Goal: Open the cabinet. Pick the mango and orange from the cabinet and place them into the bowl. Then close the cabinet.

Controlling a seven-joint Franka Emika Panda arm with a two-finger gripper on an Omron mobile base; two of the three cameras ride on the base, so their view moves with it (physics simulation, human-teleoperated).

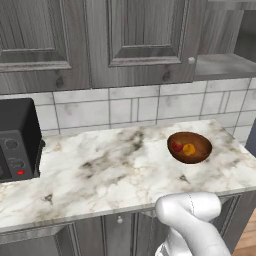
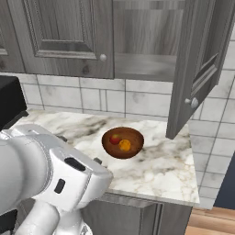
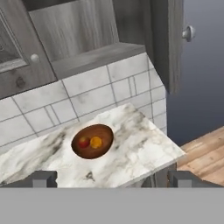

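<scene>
Fruit in bowl (image 3: pixel 92 141); cabinet door (image 3: pixel 168 43) swung out, up and right of the gripper (image 3: pixel 111 179). Jaws wide apart, empty. Knob (image 3: pixel 188 33) faces right.

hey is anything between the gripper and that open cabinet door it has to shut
Nothing visible. In the hand view the open gripper hangs back over the counter's front, and the gap up to the open door looks free; the bowl with both fruits sits lower left.

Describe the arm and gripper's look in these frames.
Glossy white rounded arm shells, with small dark buttons or insets on the link in the right base view and a thin seam on the joint in the left base view. Gripper: two small dark grey blocky finger tips.
</scene>
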